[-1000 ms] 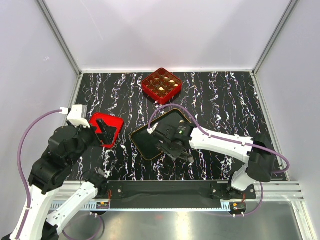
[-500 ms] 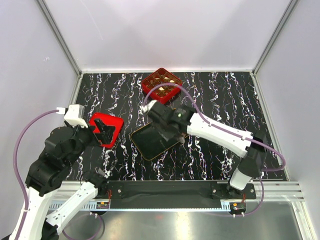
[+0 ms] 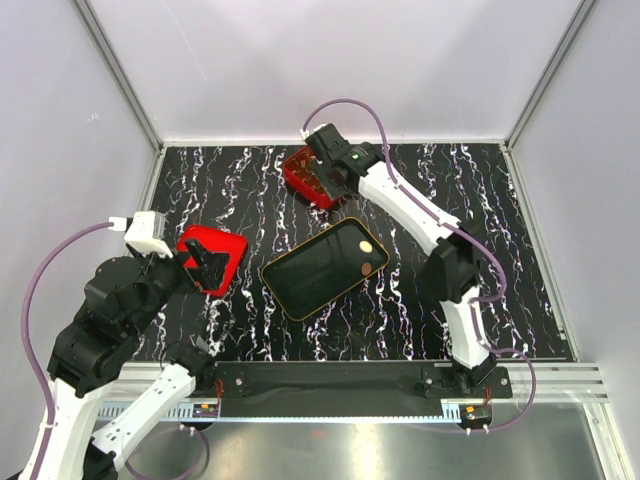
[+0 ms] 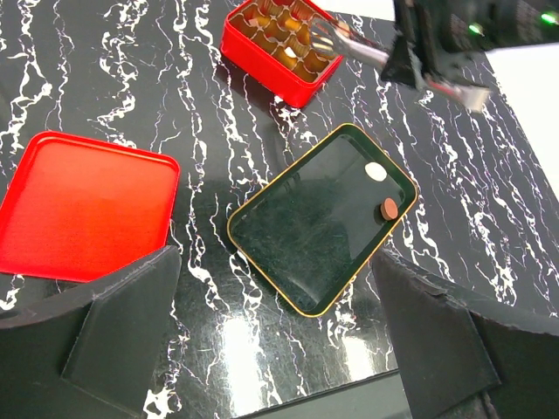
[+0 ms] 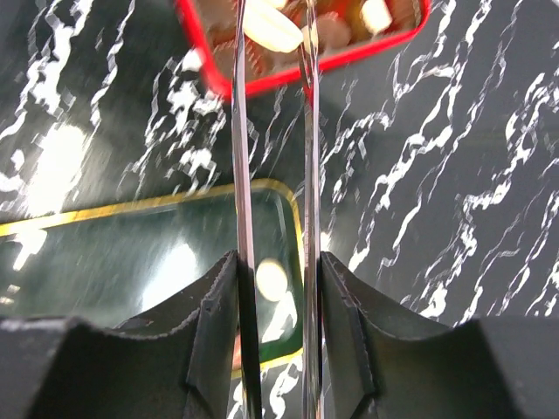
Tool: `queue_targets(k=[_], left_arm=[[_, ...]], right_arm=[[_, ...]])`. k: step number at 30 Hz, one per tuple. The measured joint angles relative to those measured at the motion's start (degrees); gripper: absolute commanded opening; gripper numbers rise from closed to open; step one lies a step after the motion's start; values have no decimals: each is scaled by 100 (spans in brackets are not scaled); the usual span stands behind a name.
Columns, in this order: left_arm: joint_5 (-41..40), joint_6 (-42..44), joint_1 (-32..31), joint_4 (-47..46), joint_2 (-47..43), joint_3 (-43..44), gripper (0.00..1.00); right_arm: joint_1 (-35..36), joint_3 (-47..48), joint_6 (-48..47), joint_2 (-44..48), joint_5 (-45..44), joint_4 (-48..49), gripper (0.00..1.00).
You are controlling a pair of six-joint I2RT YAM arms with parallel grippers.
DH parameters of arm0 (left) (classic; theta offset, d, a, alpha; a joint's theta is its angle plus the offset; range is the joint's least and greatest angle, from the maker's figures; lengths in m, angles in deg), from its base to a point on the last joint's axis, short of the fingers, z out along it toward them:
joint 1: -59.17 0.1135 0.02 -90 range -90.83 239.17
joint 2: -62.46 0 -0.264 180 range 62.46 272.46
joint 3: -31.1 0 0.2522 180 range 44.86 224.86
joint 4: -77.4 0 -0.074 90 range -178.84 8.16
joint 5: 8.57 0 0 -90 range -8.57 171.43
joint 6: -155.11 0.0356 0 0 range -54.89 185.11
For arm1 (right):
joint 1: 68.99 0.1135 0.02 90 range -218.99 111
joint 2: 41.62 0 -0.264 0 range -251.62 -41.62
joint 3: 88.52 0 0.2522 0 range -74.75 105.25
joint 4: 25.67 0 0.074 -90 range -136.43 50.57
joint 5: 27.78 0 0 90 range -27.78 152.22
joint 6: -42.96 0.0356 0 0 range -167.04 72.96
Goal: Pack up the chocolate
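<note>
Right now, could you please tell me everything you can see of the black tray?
The black tray is a shallow rounded rectangle with a thin gold rim and a glossy dark floor. It lies flat and diagonal on the marbled table, right of the flat red lid and in front of the red gridded box, touching neither. Near its right end rest a cream-white chocolate piece and a brown chocolate piece.

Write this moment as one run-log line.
right gripper: holds cream chocolate over red box | left gripper: open | black tray: cream piece, brown piece
</note>
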Motion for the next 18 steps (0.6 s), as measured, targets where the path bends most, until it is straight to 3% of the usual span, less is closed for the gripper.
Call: queue_targets(k=[5,18], left_arm=[[13,2,0,2,0,-2,99],[11,7,0,-37,0,-98,99]], right_arm=[[-177,678,-197,-654,-92,-9,46],[-291,743,-304,-931,-92,-42,52]])
